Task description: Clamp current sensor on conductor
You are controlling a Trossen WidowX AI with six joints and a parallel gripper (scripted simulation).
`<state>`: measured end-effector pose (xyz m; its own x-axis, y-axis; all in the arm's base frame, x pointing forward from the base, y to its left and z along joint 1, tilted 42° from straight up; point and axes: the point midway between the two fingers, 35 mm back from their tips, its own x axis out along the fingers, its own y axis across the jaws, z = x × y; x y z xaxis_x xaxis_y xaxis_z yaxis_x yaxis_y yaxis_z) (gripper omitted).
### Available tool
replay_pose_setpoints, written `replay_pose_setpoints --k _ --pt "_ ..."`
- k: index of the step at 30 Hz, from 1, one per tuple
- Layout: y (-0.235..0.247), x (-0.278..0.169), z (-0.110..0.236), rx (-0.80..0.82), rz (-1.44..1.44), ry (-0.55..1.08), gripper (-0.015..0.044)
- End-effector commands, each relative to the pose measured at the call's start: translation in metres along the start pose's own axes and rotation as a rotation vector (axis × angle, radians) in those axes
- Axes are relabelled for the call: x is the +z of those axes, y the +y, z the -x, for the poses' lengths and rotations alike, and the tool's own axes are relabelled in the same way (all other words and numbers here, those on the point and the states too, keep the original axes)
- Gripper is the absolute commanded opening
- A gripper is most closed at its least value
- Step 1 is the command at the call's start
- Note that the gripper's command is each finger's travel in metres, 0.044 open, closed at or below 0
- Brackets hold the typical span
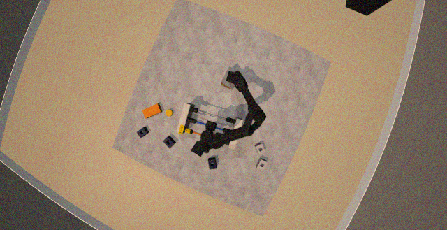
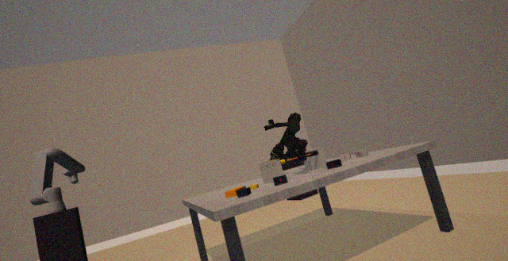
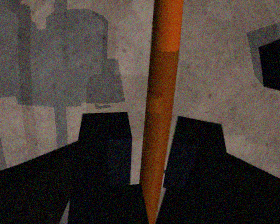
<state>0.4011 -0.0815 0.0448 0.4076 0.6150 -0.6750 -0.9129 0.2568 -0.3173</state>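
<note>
From the top view you see the black arm [image 1: 249,112] bent over the conductor rack [image 1: 185,116] on the grey mat [image 1: 216,48], its gripper [image 1: 209,132] low over the orange conductor [image 1: 196,133] beside the yellow marker block [image 1: 181,128]; the blue conductor [image 1: 200,122] runs just next to it, and small dark blocks (three of them, scattered) lie around the rack. From the exterior view you see the arm [image 2: 291,136] crouched over the rack on the table [image 2: 389,151], the orange conductor [image 2: 295,159] showing beneath it. In the wrist view your gripper [image 3: 151,163] is clamped on the dark sensor [image 3: 107,139], whose two halves sit either side of the orange conductor [image 3: 163,76]; whether it has latched, you cannot tell.
</note>
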Motion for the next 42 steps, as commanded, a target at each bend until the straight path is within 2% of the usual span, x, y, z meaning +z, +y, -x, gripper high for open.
replay_pose_setpoints --k 1,42 --pt "-0.0029 -0.0085 0.0071 -0.023 -0.008 0.019 0.0000" --pt "0.0000 0.0000 0.0000 0.000 0.000 0.000 0.0000"
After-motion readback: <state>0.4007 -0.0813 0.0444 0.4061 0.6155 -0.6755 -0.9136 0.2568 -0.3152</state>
